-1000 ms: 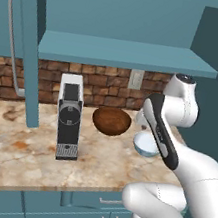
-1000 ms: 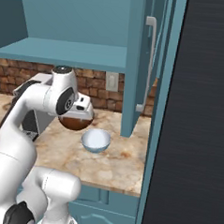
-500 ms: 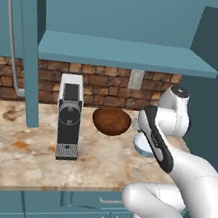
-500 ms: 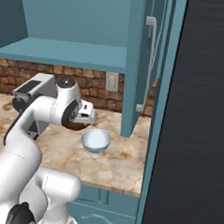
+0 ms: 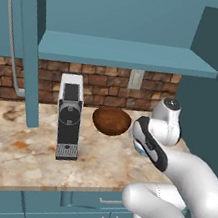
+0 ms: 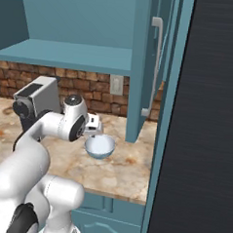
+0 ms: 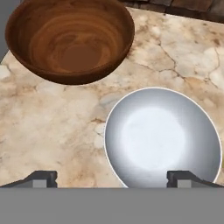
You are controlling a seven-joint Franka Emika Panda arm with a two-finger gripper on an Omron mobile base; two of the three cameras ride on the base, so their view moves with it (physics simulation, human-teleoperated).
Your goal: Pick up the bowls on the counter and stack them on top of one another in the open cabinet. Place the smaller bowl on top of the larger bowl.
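On the marbled bench [image 7: 39,127] sit both bowls, apart from each other; the larger bowl [image 7: 70,37], dark brown and wood-grained, stands nearer the brick backsplash [image 5: 110,83], beside a coffee machine [image 5: 69,116]; the smaller bowl [image 7: 162,138], glossy white, lies nearer the bench's front edge; above it hangs the claw [image 7: 113,178], spread wide and holding nothing; overhead, the open cabinet [image 5: 125,55] has its teal shelf bare.
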